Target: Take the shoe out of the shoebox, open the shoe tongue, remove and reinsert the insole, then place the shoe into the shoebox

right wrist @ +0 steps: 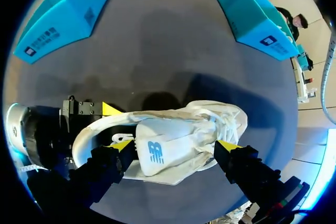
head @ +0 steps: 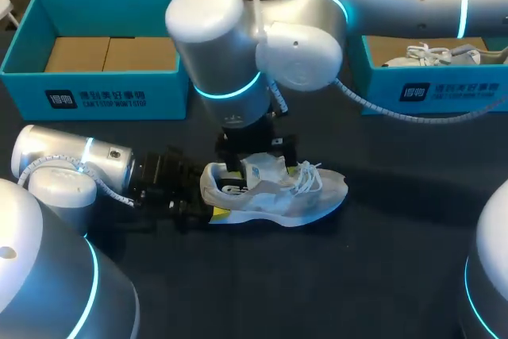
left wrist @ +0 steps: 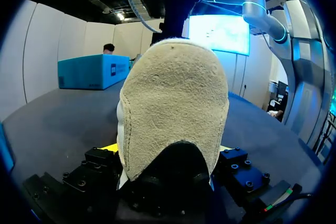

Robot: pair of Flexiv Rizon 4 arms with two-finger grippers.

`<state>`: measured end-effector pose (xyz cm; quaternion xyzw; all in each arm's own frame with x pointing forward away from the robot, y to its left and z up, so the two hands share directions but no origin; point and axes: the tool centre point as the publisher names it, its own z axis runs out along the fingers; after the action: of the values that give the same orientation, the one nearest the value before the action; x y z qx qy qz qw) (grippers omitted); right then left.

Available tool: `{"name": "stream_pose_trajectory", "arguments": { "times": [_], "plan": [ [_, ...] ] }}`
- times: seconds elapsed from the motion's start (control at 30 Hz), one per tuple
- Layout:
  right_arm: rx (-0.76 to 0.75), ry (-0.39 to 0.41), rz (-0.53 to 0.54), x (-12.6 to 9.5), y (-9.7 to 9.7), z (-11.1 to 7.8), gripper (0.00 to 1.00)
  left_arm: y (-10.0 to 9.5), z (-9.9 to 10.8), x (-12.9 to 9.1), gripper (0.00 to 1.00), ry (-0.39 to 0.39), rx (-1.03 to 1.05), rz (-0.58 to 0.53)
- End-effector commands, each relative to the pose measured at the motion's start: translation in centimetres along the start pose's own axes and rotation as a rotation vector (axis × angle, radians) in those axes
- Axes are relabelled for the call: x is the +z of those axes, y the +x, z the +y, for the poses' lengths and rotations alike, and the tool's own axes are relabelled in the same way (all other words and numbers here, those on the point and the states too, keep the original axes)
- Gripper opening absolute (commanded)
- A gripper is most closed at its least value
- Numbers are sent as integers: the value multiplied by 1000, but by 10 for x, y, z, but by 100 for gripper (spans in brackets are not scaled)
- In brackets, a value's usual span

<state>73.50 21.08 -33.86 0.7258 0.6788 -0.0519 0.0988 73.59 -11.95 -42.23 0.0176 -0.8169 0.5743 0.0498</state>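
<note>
A white sneaker (head: 302, 196) rests on the dark surface (head: 381, 275), out of both boxes, roughly midway between them and nearer the robot, with its heel toward the left arm and its toe toward the right side. The left hand (head: 202, 204) comes in low from the left and is closed on the heel; in the left wrist view the suede heel fills the space between its fingers, which press it from both sides. The right arm reaches in from the upper right past the middle, and the right hand (right wrist: 175, 145) hangs just above the shoe's opening. Its fingers are spread wide apart, one down by the collar and the other by the laces (head: 311, 174), with the raised tongue (right wrist: 157, 153) between them and not gripped. A teal shoebox (head: 95, 93) with brown cardboard (head: 111, 53) inside stands at the far left of the surface. A second teal shoebox (head: 444, 89) at the far right holds another white shoe (head: 432, 55).
</note>
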Motion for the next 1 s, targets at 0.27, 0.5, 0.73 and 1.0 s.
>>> {"name": "stream_pose_trajectory", "arguments": {
  "times": [0.27,0.5,0.73,1.0],
  "plan": [
    [56,-21,-141,21,6,-16,100,-1,1,2,0,-3,0,-2],
    [63,-15,-212,26,0,-17,100,-1,1,2,0,-3,0,-2],
    [78,-13,-275,23,-11,-13,100,-1,1,2,0,-3,0,-2],
    [125,-26,-294,10,-32,-9,100,-1,1,2,0,-3,0,-2]
  ]
}}
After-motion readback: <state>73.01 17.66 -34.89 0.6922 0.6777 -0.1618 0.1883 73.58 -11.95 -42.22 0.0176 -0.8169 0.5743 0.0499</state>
